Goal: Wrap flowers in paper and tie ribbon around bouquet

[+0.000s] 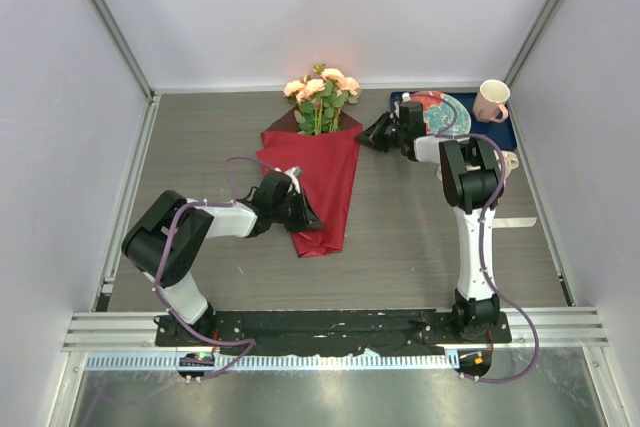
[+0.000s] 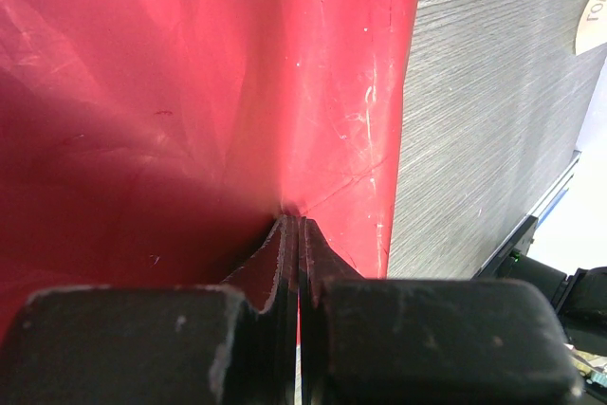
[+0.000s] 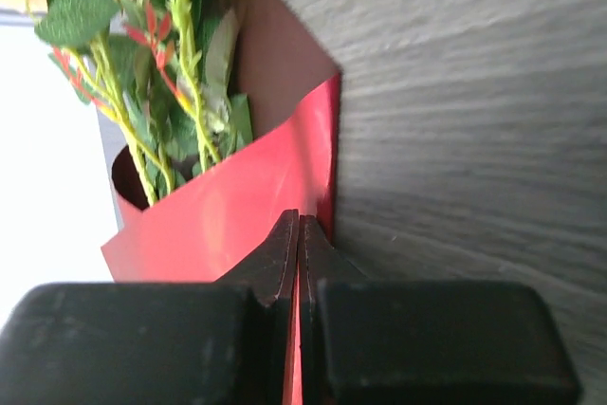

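Left gripper: fingers pressed together, tips buried in the paper. The creases run in to the tips, so it probably pinches a fold near the paper's near left edge. No sheet shows in the seam itself, so this is a judgement.

Right gripper: fingers closed on the paper's far right corner. A red sliver shows between them, so this pinch is clear.

Position: the paper lies on the table, folded into a loose cone that is narrow at the near end and open at the far end. The flowers stick out of the far opening, with their stems hidden under the paper. A plate sits just right of the paper's far right corner. The ribbon cannot be made out.

Handling (judged):
- The paper is thin, glossy and light. It creases readily, will likely spring open if released, and could tear if the two pinches pull apart.
- It is slippery on the pads, so it is better gripped on a doubled fold or a corner than on a single flat layer.
- The flowers are light, with thin stems that offer little resistance. The blooms are fragile, so the hold should be on the wrapped stems and never on the heads.
- The cone could slide on the table while being rolled, so one pinch should anchor it.
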You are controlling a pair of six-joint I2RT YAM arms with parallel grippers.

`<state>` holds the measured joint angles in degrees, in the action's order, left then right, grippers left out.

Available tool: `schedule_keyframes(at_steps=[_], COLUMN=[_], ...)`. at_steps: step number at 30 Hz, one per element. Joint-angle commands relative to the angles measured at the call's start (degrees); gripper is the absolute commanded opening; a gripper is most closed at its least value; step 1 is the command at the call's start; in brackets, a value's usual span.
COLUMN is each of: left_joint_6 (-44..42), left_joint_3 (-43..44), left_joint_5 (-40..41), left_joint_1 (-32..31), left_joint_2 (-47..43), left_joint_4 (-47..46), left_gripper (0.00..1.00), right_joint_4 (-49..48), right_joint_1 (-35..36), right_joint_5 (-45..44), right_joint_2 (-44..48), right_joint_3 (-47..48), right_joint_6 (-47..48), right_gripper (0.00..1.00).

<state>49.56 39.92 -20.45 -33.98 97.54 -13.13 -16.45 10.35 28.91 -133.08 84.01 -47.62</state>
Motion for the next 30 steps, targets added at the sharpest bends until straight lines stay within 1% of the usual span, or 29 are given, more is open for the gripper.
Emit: schedule_keyframes(at_steps=[1, 6, 9, 10, 12, 13, 14, 15, 16, 17, 18, 19, 20, 21, 22, 23, 24, 25, 26, 27, 28, 29, 30], left_joint_6=[-0.8, -0.2, 0.4, 0.5, 1.1, 1.2, 1.0, 1.1, 1.0, 0.9, 0.7, 0.3, -0.1, -0.3, -0.9, -1.2, -1.7, -1.9, -2.7, -3.1, -3.8, -5.4, -6.2], left_joint_3=[-2.1, -1.8, -1.2, -0.6, 0.0, 0.8, 1.3, 1.9, 3.2, 3.9, 4.7, 6.1, 6.9, 8.3, 8.9, 9.6, 10.5, 10.8, 11.1, 11.7, 12.1, 12.3, 13.1], left_joint_5=[1.6, 1.0, -0.1, -0.3, -2.0, -2.6, -3.1, -3.5, -3.8, -3.8, -4.0, -4.3, -4.4, -4.7, -5.0, -5.4, -5.8, -6.4, -7.8, -8.6, -9.7, -11.5, -12.5], left_joint_1=[-0.1, -0.1, 0.0, 0.0, 0.0, 0.0, 0.0, 0.0, 0.0, 0.0, 0.1, 0.3, 0.5, 1.2, 1.6, 2.2, 3.8, 4.9, 6.0, 8.5, 9.8, 12.6, 14.0], left_joint_2=[0.8, 1.3, 1.2, 1.1, 0.5, 0.2, -0.2, -1.2, -1.7, -2.4, -4.0, -5.1, -6.0, -8.3, -9.5, -10.8, -12.3, -14.9, -16.3, -17.5, -19.4, -19.9, -20.3], left_joint_4=[4.7, 4.6, 4.3, 4.6, 4.6, 4.7, 4.9, 5.5, 6.2, 6.9, 8.0, 8.8, 9.8, 11.8, 12.7, 12.9, 16.3, 17.3, 18.4, 21.1, 22.6, 25.8, 27.6], left_gripper=[0.00, 0.00, 0.00, 0.02, 0.07, 0.16, 0.19, 0.23, 0.29, 0.32, 0.36, 0.42, 0.44, 0.47, 0.51, 0.54, 0.55, 0.59, 0.60, 0.62, 0.77, 0.91, 0.99], right_joint_4=[9.6, 10.3, 11.0, 13.3, 17.5, 22.5, 24.5, 25.9, 29.2, 31.4, 33.1, 35.1, 35.6, 36.0, 36.0, 36.0, 35.4, 33.3, 32.4, 31.3, 27.7, 26.1, 24.1], right_joint_1=[-2.1, -2.7, -3.0, -3.1, -3.1, -3.0, -2.9, -2.8, -2.7, -2.5, -2.4, -2.3, -2.2, -2.0, -1.7, -1.1, 0.3, 1.2, 1.9, 2.8, 4.6, 5.8, 7.0], right_joint_5=[-11.8, -12.1, -10.3, -9.6, -8.5, -8.5, -8.5, -8.4, -8.9, -10.1, -11.4, -13.1, -13.3, -13.3, -12.8, -12.7, -12.8, -12.3, -11.9, -11.2, -9.8, -7.0, -6.4], right_joint_2=[-4.9, -9.1, -11.0, -11.2, -10.9, -10.3, -9.2, -6.2, -4.0, -2.0, 2.9, 5.5, 8.1, 13.9, 16.5, 19.8, 22.7, 28.3, 30.6, 32.8, 37.0, 38.8, 40.7], right_joint_3=[3.7, 9.8, 14.2, 17.8, 22.0, 25.7, 27.0, 27.7, 28.1, 28.1, 27.5, 24.9, 22.9, 17.9, 15.1, 11.9, 4.9, 1.1, -2.6, -9.6, -13.1, -16.6, -22.6], right_joint_6=[1.6, 2.3, 3.7, 4.4, 6.4, 8.1, 8.7, 9.0, 10.7, 11.7, 12.5, 13.2, 13.8, 14.1, 15.3, 16.0, 16.8, 17.5, 18.1, 18.2, 18.1, 17.8, 17.3], right_gripper=[0.00, 0.00, 0.00, 0.00, 0.00, 0.00, 0.00, 0.01, 0.03, 0.06, 0.10, 0.12, 0.14, 0.19, 0.21, 0.24, 0.31, 0.35, 0.38, 0.46, 0.48, 0.53, 0.56])
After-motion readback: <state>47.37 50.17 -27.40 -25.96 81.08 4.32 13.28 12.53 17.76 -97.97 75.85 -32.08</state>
